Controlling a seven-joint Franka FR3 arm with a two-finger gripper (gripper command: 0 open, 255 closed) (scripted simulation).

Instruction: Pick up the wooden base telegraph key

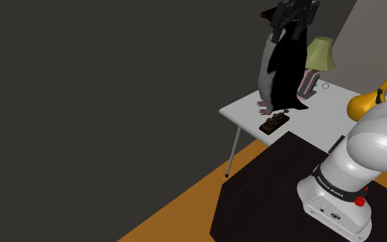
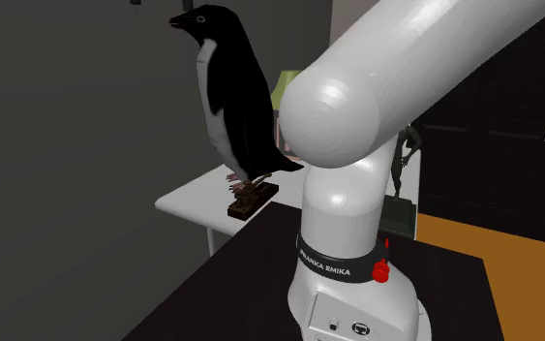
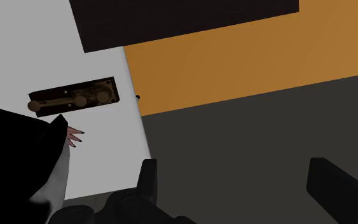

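Telegraph key (image 3: 74,99): dark wood base, seemingly matt.

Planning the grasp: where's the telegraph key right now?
Shoulder view: the telegraph key lies on the white table near its edge facing the stand, just in front of the penguin.

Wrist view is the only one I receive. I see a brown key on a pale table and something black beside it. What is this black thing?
Observer: A tall penguin figure, standing upright on the table right behind the key.
Operator: How high is the claw over the key?
Observer: High. The claw hangs about level with the penguin's head, as the shoulder view shows.
Operator: Is anything else on the table?
Observer: Yes, a lamp with a green shade stands beyond the penguin in the shoulder view.
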